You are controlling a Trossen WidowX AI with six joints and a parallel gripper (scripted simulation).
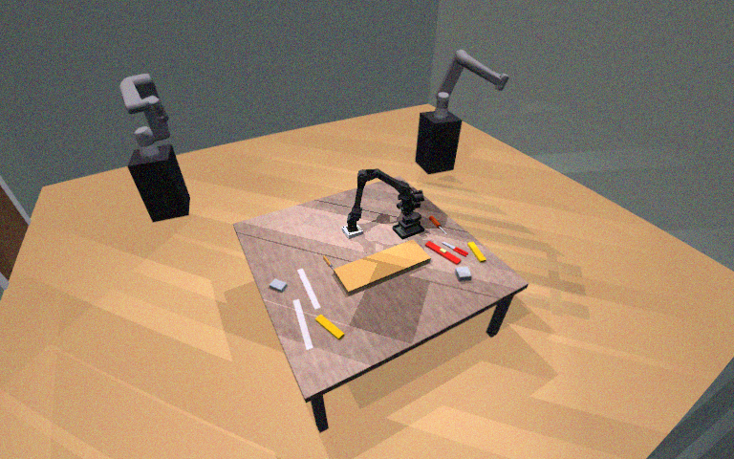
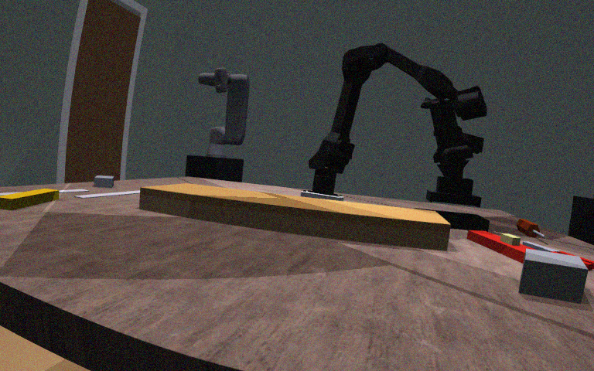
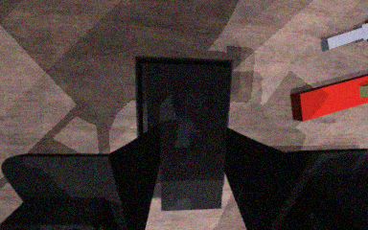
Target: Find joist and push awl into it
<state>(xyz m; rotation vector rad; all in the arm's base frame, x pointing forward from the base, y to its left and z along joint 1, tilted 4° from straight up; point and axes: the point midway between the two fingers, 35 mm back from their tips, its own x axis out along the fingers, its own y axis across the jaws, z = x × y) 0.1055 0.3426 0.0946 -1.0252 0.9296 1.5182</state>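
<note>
Above the black tray (image 1: pixel 400 234) (image 2: pixel 469 220) (image 3: pixel 138 98), the gripper (image 1: pixel 409 214) (image 2: pixel 454 182) (image 3: pixel 192 144) is clamped on the dark stud finder (image 1: pixel 409 221) (image 2: pixel 453 198) (image 3: pixel 192 193), which hangs apart from the tray in the exterior view. The likeliest trouble is a skewed landing: lowered off centre, the block could catch the rim and tip, or drop and bounce if let go too high. (Black on black makes that alignment hard to judge.) Later, losing the joist's position over the panel (image 1: pixel 381 268) (image 2: pixel 298 213) could misplace the only permitted hole.
</note>
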